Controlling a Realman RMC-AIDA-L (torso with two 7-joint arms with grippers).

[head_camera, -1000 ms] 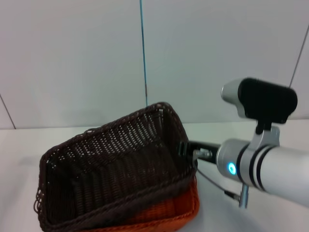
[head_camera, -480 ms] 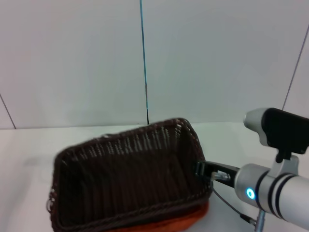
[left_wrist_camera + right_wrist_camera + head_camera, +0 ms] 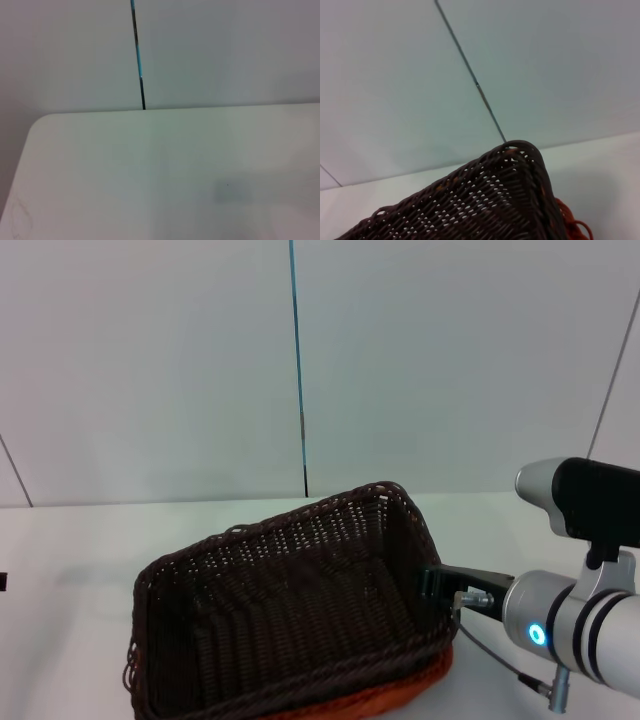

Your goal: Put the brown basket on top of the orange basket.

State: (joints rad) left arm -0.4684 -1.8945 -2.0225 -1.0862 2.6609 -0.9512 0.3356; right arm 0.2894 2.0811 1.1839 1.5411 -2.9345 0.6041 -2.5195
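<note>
Head view, from left to right: the white table [image 3: 60, 550] runs along the wall, and near its middle the brown basket [image 3: 280, 610] sits nested on the orange basket [image 3: 400, 695], of which only a strip of rim shows beneath the front and right side. The brown basket lies slightly tilted, its far right corner highest. At that right end the right gripper [image 3: 432, 585] has its dark fingers clamped on the brown basket's rim, the silver arm reaching in from the right. Left wrist view shows only bare table [image 3: 150, 170] and wall; the tip of the left gripper just shows at the left edge of the head view.
</note>
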